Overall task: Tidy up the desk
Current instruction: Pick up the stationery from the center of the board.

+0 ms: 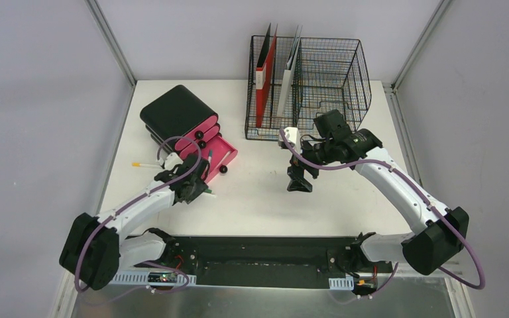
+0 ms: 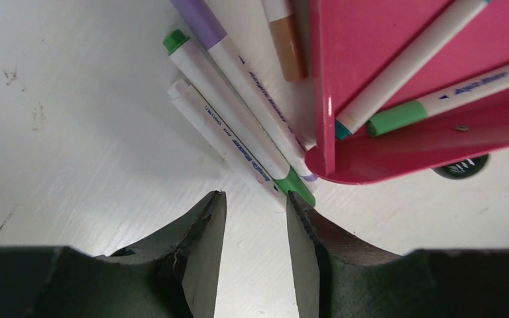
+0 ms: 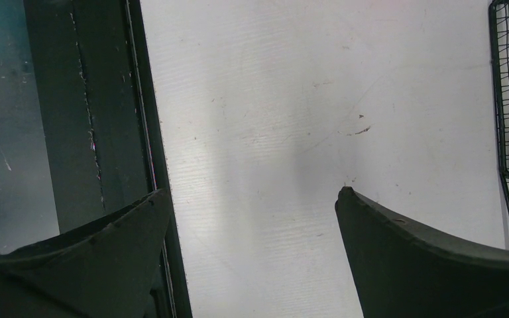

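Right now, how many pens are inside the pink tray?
2. A teal-tipped pen and a green-capped pen lie side by side in the pink tray. More may be hidden past the picture's edge.

The top view looks down from high over the near edge of the desk point(image 1: 258, 205) toward the wire rack point(image 1: 325, 73). The left wrist view hangs close over a pink tray point(image 2: 411, 149) left of the rack. The right wrist view hangs close above the desk just before the rack. The top view shares both.

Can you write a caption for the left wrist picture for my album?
Left gripper, jaws apart and empty, by markers lying beside a pink tray on the desk.
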